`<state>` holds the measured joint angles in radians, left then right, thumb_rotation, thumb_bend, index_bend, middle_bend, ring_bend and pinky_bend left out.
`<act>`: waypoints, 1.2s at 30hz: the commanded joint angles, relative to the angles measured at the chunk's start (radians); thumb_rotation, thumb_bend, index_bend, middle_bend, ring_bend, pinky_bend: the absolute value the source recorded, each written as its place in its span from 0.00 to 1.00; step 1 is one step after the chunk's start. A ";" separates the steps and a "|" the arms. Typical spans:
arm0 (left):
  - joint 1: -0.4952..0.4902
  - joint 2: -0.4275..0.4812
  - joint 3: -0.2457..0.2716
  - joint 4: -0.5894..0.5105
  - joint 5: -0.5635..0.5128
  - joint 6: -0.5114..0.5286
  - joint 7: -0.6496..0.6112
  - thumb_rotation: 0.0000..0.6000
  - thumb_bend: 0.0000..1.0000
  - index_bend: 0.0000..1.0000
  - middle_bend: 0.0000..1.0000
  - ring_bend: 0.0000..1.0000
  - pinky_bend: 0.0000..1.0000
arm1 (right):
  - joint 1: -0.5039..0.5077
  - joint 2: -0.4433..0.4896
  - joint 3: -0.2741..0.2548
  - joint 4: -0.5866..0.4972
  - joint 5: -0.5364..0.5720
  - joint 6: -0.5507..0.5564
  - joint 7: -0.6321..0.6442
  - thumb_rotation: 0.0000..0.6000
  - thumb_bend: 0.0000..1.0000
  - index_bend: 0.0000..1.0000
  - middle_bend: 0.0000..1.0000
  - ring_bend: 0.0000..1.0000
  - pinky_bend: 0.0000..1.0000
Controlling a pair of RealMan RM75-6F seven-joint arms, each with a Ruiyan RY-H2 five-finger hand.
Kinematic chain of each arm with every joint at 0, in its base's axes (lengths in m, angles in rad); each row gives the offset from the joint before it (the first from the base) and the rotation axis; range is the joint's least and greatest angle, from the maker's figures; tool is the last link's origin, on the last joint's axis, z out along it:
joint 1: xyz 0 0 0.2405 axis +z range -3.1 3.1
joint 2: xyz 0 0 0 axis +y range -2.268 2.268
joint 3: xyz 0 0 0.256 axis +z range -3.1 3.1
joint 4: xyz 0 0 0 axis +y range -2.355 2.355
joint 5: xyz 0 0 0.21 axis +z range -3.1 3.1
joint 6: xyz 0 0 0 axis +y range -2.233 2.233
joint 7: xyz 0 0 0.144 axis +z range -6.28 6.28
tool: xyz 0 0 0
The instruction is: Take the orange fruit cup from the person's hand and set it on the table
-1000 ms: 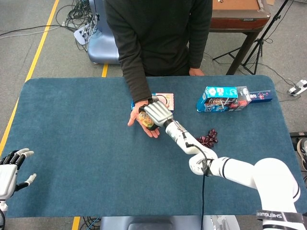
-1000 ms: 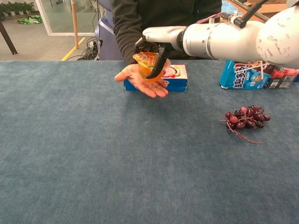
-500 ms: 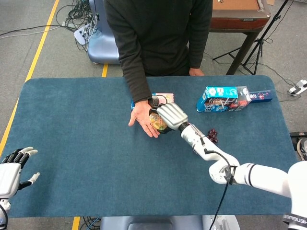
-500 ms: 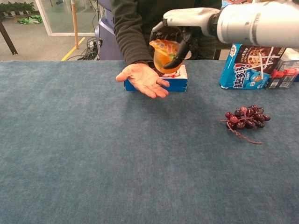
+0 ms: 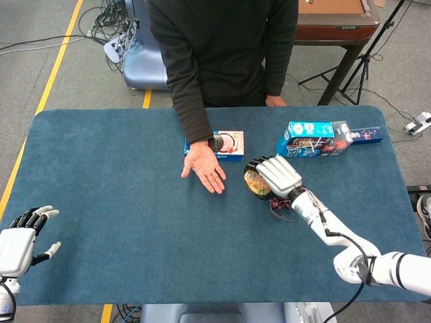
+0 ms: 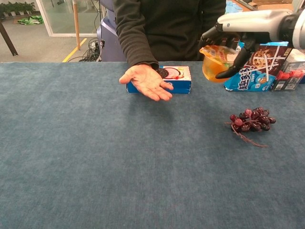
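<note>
Orange fruit cup (image 6: pixel 215 63) now clear of person's palm (image 6: pixel 145 81), right hand (image 5: pixel 277 176) fingers gripping it (left hand (image 5: pixel 20 240) spread, idle).

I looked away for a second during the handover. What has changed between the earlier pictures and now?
The right hand, gripping the orange fruit cup, lifted it off the person's hand and carried it toward the robot's right; it now hangs in the air above the grapes, not yet set down. The person's palm stays open and empty over the table. The left hand stays open near the table's edge; boxes and grapes have not moved.
</note>
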<state>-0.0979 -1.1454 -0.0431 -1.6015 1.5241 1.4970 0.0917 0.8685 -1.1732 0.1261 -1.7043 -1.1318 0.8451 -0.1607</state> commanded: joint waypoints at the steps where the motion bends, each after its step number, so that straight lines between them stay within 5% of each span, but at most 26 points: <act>1: -0.002 -0.002 0.001 0.000 0.002 -0.001 0.001 1.00 0.20 0.27 0.22 0.18 0.25 | -0.029 -0.002 -0.025 0.001 -0.033 0.011 0.022 1.00 0.35 0.44 0.44 0.36 0.58; 14: -0.002 -0.006 0.005 -0.003 0.003 -0.001 0.005 1.00 0.20 0.27 0.22 0.18 0.25 | -0.065 -0.094 -0.083 0.082 -0.144 -0.014 0.040 1.00 0.35 0.44 0.44 0.36 0.58; 30: 0.005 -0.009 0.009 0.000 0.004 0.011 0.004 1.00 0.20 0.27 0.22 0.18 0.25 | -0.035 -0.268 -0.070 0.246 -0.131 -0.072 -0.023 1.00 0.35 0.44 0.38 0.28 0.38; 36: 0.007 -0.011 0.010 0.008 0.005 0.011 -0.004 1.00 0.20 0.27 0.22 0.18 0.25 | -0.018 -0.298 -0.065 0.273 -0.108 -0.112 -0.034 1.00 0.32 0.22 0.24 0.12 0.20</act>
<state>-0.0915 -1.1563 -0.0330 -1.5938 1.5287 1.5075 0.0876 0.8473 -1.4668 0.0600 -1.4352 -1.2442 0.7371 -0.1916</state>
